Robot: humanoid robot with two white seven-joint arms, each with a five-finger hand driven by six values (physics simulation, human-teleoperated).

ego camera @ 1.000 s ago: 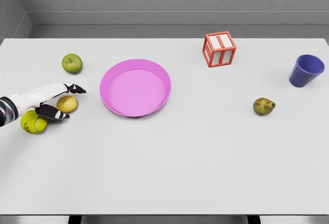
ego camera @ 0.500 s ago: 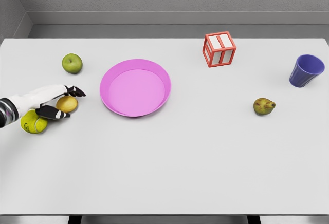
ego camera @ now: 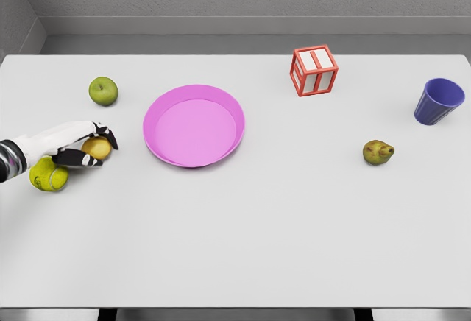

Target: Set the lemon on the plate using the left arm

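The yellow lemon [ego camera: 96, 147] lies on the white table at the far left, left of the pink plate [ego camera: 194, 125]. My left hand [ego camera: 92, 146] comes in from the left edge and its dark fingers [ego camera: 109, 134] curl over the lemon's top while the thumb presses below it, so the hand is shut on the lemon. The lemon still seems to rest on the table. The right arm is out of sight.
A yellow-green tennis ball [ego camera: 48, 175] sits just below my left forearm. A green apple [ego camera: 104, 90] lies behind the hand. Farther right are a red-and-white cube [ego camera: 314, 71], a brownish pear [ego camera: 377, 152] and a purple cup [ego camera: 438, 101].
The left hand's fingers, spread around the lemon a second ago, have closed onto it. The lemon has barely shifted.
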